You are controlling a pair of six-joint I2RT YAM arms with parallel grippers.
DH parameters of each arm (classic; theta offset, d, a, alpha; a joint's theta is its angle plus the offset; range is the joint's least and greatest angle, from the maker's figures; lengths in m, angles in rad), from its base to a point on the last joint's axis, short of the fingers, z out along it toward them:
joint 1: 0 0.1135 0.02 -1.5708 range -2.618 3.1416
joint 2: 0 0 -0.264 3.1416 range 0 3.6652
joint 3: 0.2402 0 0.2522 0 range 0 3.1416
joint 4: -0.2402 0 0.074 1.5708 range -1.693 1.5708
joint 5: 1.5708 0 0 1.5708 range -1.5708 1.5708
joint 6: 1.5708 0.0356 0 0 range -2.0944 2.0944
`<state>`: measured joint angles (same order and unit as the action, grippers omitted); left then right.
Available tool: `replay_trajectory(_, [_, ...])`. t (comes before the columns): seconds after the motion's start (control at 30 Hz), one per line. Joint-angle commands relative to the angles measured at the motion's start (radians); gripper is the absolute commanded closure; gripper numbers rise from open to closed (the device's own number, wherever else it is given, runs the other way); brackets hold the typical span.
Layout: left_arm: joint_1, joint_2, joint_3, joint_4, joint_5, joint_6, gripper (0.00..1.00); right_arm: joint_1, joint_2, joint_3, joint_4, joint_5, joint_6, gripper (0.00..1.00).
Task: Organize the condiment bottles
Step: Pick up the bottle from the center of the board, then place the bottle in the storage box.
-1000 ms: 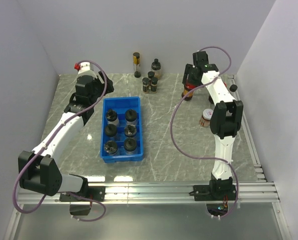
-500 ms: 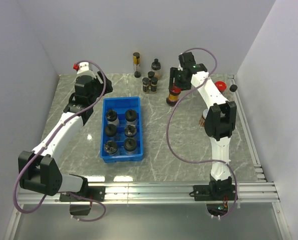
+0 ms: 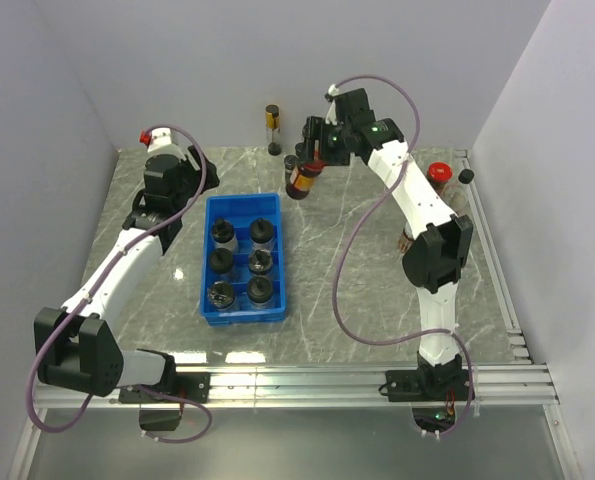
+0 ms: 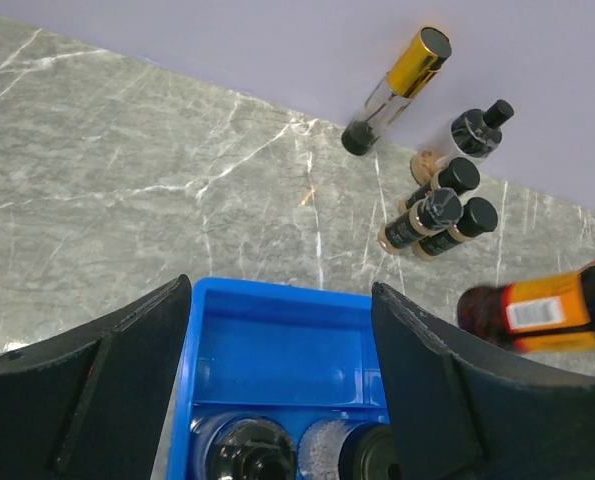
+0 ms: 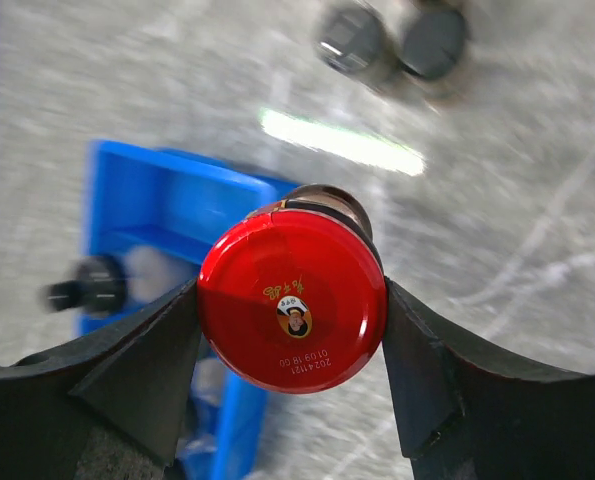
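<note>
My right gripper (image 5: 292, 300) is shut on the red cap of a dark sauce jar (image 3: 300, 182) with an orange label. It hangs tilted in the air just right of the back corner of the blue tray (image 3: 209, 300); the left wrist view shows the jar (image 4: 542, 310) too. Several black-capped jars (image 3: 224, 232) stand in the tray's nearer rows, and its back row (image 4: 277, 345) holds nothing. My left gripper (image 4: 279, 290) is open and holds nothing, above the tray's back left edge. More bottles (image 4: 447, 205) cluster by the back wall.
A tall yellow-banded bottle (image 3: 272, 128) stands at the back wall. A red-capped jar (image 3: 438, 175) and a small black cap (image 3: 465, 176) sit at the back right. Another jar (image 3: 407, 240) is mostly hidden behind the right arm.
My right gripper has carried the red-capped jar leftwards from the back right to just beside the tray's back corner. The left arm shifted slightly left.
</note>
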<state>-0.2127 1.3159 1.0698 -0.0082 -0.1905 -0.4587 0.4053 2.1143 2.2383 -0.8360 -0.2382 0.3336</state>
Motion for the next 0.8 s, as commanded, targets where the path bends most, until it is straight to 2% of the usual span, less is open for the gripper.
replay_trajectory(0.0, [0.012, -0.05, -0.013, 0.027, -0.015, -0.012, 0.22, 0.016, -0.128, 0.103, 0.17, -0.09, 0.062, 1.0])
replay_trajectory(0.23, [0.027, -0.078, -0.039, 0.024, -0.021, -0.012, 0.22, 0.069, -0.083, 0.095, 0.288, -0.21, 0.137, 1.0])
replay_trajectory(0.43, [0.039, -0.11, -0.065, 0.025, -0.027, -0.023, 0.22, 0.131, 0.007, 0.177, 0.292, -0.159, 0.136, 1.0])
replay_trajectory(0.77, [0.059, -0.162, -0.103, 0.02, -0.038, -0.023, 0.22, 0.174, 0.068, 0.138, 0.255, -0.041, 0.056, 1.0])
